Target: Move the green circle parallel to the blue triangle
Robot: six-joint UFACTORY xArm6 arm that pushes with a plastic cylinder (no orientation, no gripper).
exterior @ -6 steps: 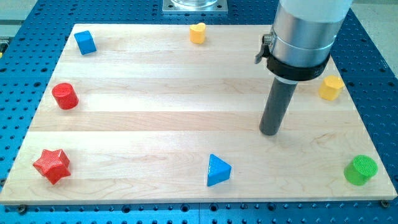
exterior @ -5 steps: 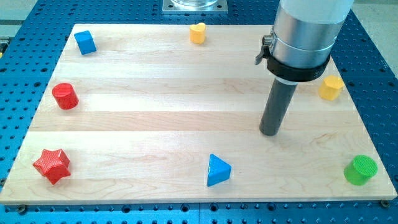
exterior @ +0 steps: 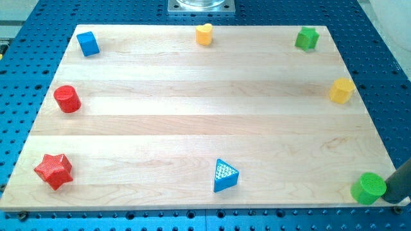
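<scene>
Showing the nearest row first: my tip [exterior: 392, 201] at the near right corner of the wooden board [exterior: 192, 128], on the right side of the green circle [exterior: 369, 188], touching it or just beside it; contact not resolvable. No jaws to report: a plain rod, mostly cut off by the right border.

Green circle close to both the near edge and the right edge, already roughly level with the blue triangle [exterior: 225, 175], which sits well apart to its left in the same near row. Red star [exterior: 52, 171] at the near left.

Risks, as judged:
- Push angled toward the near side: likely to slide the green circle off the near edge, given so little board beside it.
- Off-centre contact on a round block: likely to let it slip around my tip and drift out of line with the blue triangle.
- Overlong push leftward: possible collision with the blue triangle, shifting the reference itself.

Mid-distance: red cylinder [exterior: 67, 99] at left, yellow block [exterior: 341, 90] at right, both clear of any leftward path.

Far row: blue cube [exterior: 88, 43], yellow heart [exterior: 204, 33], green star [exterior: 307, 38].

No brand, label or legible writing anywhere.
</scene>
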